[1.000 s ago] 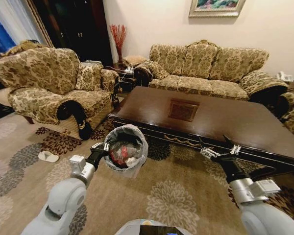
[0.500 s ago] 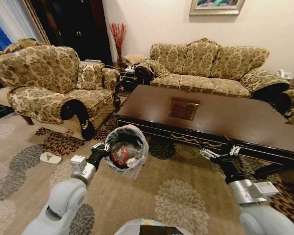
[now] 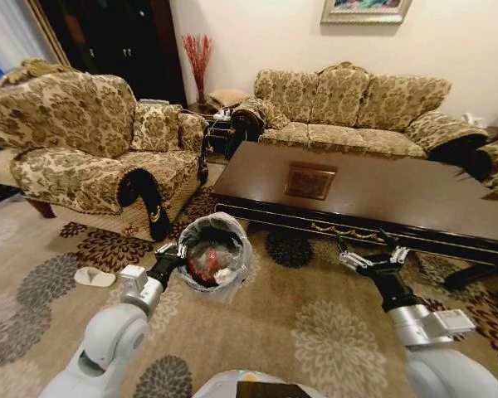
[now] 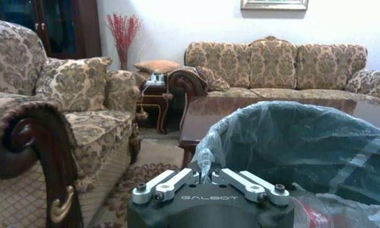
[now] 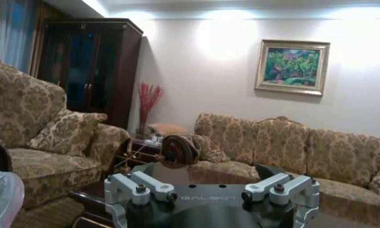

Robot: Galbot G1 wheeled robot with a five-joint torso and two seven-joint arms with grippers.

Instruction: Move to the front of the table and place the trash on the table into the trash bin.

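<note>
Head view: I see the left gripper [image 3: 171, 249] clamped on the liner rim of the trash bin [image 3: 215, 259], holding the bin off the patterned carpet [image 3: 315, 323], just short of the near left corner of the table [image 3: 373, 195]. Inside the bin lie red-and-white trash [image 3: 206, 260] pieces. The right gripper [image 3: 370, 254] hovers before the table's front edge, its fingers spread wide and holding nothing. The tabletop carries a square inlay [image 3: 310, 182]. Left wrist view: the fingers [image 4: 177, 180] pinch the translucent liner [image 4: 291, 142]. Background: an armchair [image 3: 83, 157] on the left, a sofa [image 3: 357, 112] behind the table.
</note>
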